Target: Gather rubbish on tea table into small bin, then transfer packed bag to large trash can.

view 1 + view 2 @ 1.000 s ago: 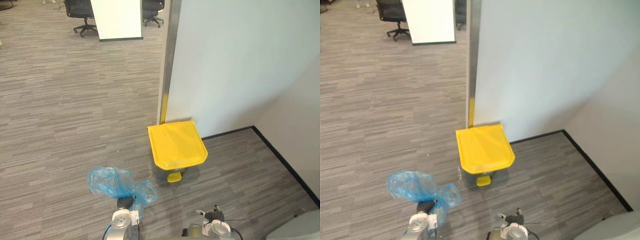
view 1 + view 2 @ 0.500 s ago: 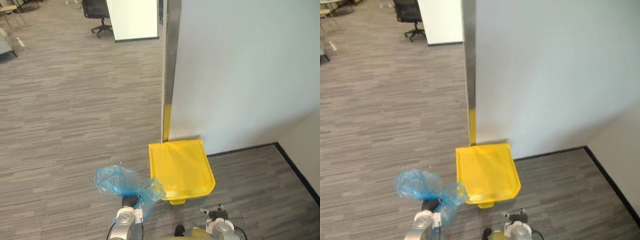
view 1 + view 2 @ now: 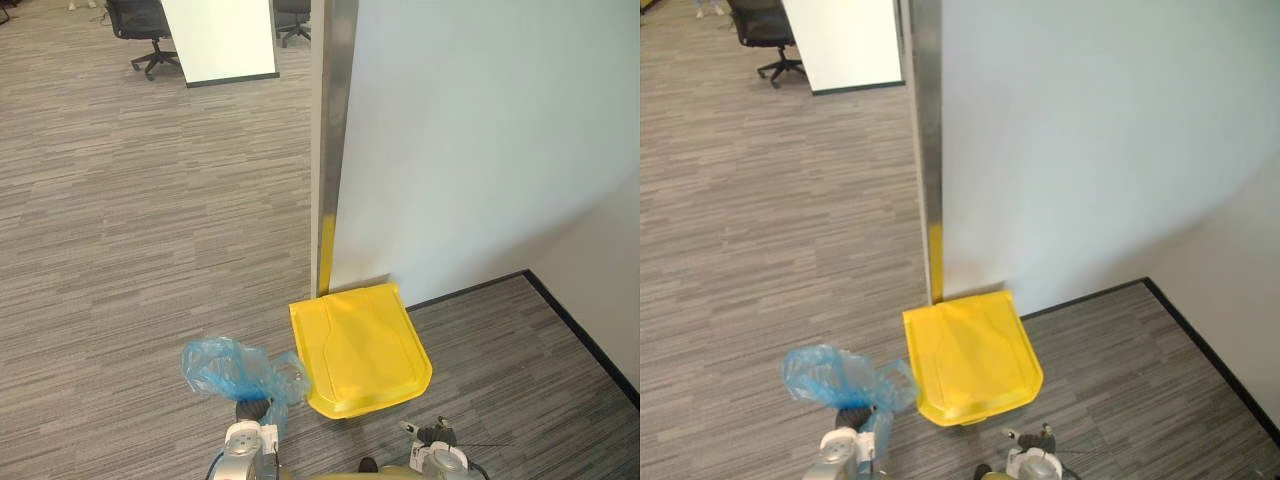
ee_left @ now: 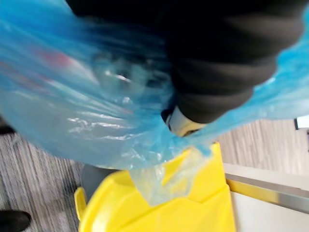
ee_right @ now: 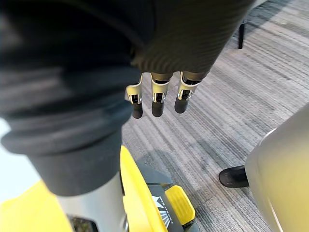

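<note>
Packed blue bag beside the closed trash can; drop-in judged outstanding.
Left eye view: the bag is borne at lower left above the left hand, the yellow lid at lower centre. Left wrist view: that hand's grip cannot be told. Right wrist view: the right hand is seen slack and empty.

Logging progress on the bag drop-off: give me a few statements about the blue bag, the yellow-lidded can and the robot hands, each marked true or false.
1. The yellow-lidded trash can is shut. True.
2. The blue bag lies inside the trash can. False: it is up at the left robot hand, beside the can.
3. The right robot hand holds a bottle. False: it is empty, with straight fingers.
4. The trash can stands at the foot of the white wall. True.
</note>
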You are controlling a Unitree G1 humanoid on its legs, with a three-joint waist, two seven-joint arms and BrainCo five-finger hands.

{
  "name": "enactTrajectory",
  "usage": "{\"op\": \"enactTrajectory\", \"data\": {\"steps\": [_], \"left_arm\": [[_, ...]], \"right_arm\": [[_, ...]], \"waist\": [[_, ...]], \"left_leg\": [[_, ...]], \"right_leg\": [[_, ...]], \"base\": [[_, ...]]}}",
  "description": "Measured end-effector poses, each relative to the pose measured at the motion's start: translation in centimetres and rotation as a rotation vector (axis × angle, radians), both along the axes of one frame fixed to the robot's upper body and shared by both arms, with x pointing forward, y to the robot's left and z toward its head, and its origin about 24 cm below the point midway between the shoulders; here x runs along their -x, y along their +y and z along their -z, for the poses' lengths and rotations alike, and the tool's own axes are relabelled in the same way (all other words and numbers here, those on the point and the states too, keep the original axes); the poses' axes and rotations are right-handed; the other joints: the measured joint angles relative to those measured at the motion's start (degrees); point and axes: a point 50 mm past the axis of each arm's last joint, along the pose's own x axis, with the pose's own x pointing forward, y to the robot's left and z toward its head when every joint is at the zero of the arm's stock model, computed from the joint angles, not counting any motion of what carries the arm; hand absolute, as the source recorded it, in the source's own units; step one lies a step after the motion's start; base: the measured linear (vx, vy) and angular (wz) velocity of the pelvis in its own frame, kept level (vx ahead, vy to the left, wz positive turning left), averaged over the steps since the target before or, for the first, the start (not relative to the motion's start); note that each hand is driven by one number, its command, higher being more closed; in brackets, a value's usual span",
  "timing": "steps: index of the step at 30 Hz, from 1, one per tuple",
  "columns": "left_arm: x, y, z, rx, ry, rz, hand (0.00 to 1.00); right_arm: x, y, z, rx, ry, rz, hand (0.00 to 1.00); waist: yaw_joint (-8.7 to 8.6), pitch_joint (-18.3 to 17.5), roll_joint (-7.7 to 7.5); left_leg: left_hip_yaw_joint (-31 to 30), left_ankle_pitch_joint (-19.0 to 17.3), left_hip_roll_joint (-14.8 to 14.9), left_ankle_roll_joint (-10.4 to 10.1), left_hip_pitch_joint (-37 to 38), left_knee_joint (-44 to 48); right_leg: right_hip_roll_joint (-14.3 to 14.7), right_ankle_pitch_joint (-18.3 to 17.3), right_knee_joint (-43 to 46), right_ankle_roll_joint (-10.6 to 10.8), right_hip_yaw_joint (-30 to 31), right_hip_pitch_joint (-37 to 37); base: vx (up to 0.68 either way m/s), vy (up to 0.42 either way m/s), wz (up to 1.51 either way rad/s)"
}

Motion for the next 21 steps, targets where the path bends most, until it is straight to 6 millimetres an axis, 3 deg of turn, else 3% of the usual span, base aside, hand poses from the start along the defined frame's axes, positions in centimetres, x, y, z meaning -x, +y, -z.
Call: {"op": "enactTrajectory", "data": {"steps": [7,9,11,13,14,18,20,21], "left_arm": [[1.0,0.1,0.5,-0.005,0.039,-0.025,1.00],[1.0,0.1,0.5,-0.006,0.038,-0.026,1.00],[0.6,0.0,0.4,-0.005,0.027,-0.025,1.00],[0.4,0.0,0.3,-0.006,0.019,-0.030,1.00],[0.4,0.1,0.3,-0.010,0.022,-0.044,1.00],[0.1,2.2,-0.1,-0.073,0.002,-0.084,1.00],[-0.5,2.4,-0.5,-0.087,-0.020,-0.088,1.00],[-0.7,2.0,-0.5,-0.082,-0.026,-0.078,1.00]], "right_arm": [[-0.2,-0.1,0.0,0.013,0.009,0.010,0.00],[-0.4,0.0,-0.1,0.018,0.003,-0.004,0.00],[-0.6,0.0,-0.1,0.025,-0.002,-0.005,0.00],[-1.3,-0.5,-0.5,0.044,-0.022,0.006,0.00],[-1.6,-0.7,-0.7,0.054,-0.033,0.014,0.00],[-2.0,-0.2,-0.8,0.059,-0.034,0.042,0.00],[-1.6,-0.2,-0.6,0.049,-0.023,0.070,0.00],[-1.6,-0.5,-0.7,0.054,-0.023,0.078,0.00]], "waist": [[0.35,0.0,0.11],[0.29,0.4,-0.45],[0.28,1.4,-1.24],[0.44,3.3,-1.51],[0.33,4.4,-1.28],[0.81,6.9,-4.21],[0.95,7.4,-6.69],[0.91,7.7,-5.57]], "left_leg": [[4.2,1.0,-0.4,0.0,1.8,-3.3],[4.7,1.0,-0.9,0.1,1.6,-3.2],[4.5,0.1,-1.3,1.5,1.6,-2.6],[3.7,-1.1,-1.7,2.0,2.7,-2.1],[3.4,-1.5,-1.4,2.6,3.3,-1.3],[2.5,-3.5,-1.3,2.3,2.7,3.6],[1.3,-7.4,-2.3,1.1,1.7,10.5],[0.6,-8.7,-1.3,0.7,1.1,12.5]], "right_leg": [[0.9,2.8,-0.5,-0.1,5.2,-2.3],[0.5,2.7,1.9,0.1,5.9,-4.2],[-0.5,1.1,7.0,1.1,5.7,-6.4],[-1.6,0.5,18.2,2.6,2.6,-11.6],[-2.1,-0.8,21.9,1.5,0.6,-14.0],[-3.2,1.2,14.5,2.0,-0.4,-17.4],[-5.5,1.2,14.8,2.6,-1.9,-17.3],[-5.2,1.6,15.7,2.4,-2.3,-17.3]], "base": [[-0.07,0.014,-0.43],[-0.13,0.007,-0.30],[-0.18,-0.020,-0.06],[-0.19,-0.023,-0.04],[-0.13,0.003,0.04],[-0.01,-0.091,0.13],[0.07,-0.211,0.11],[0.16,-0.208,0.23]]}}
